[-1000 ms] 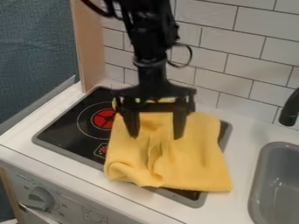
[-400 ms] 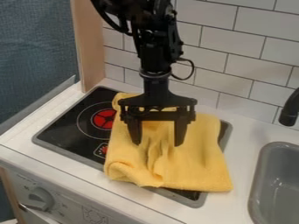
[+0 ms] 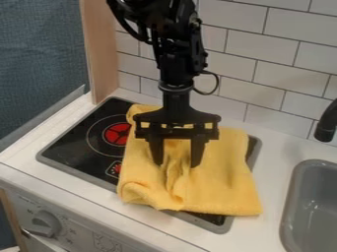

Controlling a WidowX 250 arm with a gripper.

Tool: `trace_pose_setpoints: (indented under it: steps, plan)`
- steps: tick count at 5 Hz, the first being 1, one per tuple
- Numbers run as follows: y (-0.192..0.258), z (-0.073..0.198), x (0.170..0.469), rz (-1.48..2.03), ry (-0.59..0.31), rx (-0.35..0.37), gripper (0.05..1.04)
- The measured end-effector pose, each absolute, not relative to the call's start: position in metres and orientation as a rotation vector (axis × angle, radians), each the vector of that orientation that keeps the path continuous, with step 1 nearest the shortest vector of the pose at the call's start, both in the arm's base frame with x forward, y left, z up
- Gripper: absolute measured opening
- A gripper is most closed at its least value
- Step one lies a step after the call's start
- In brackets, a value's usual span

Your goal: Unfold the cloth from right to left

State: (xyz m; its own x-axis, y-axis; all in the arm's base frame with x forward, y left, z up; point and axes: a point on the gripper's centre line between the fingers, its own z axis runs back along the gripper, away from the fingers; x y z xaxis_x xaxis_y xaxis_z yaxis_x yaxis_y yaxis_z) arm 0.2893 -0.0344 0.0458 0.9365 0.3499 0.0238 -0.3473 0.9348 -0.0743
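Cloth (image 3: 223, 187) lay bunched over the stove top (image 3: 72, 147), its near right corner reaching over the rim towards the front edge of the counter (image 3: 270, 192), on the side nearer the sink (image 3: 293, 189). Over its middle hung the gripper (image 3: 177, 165), open and holding nothing, its two fingertips well apart on either side of an upright crease; whether they touched the fabric could not be told. Its thick, fluffy look suggested something light, soft and limp, easy to pinch and hard to harm, but apt to drag its lower layers along. That raised crease seemed the best hold: a shallow grip on the top layer alone, then a lift and a low carry towards the counter's left edge. Too deep a bite might have shifted the whole bundle.
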Motion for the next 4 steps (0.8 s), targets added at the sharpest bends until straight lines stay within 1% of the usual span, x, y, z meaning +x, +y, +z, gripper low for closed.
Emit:
trace_pose_setpoints:
  steps: [1,2,3,4]
  plan:
    - [-0.0338,0.0465,0.2901,0.357,-0.043,-0.064,0.313]
    - [-0.034,0.0465,0.2906,0.358,-0.045,-0.065,0.124]
    - [-0.0339,0.0462,0.2899,0.361,-0.042,-0.067,0.047]
    - [-0.0338,0.0499,0.2889,0.363,-0.044,-0.071,0.047]
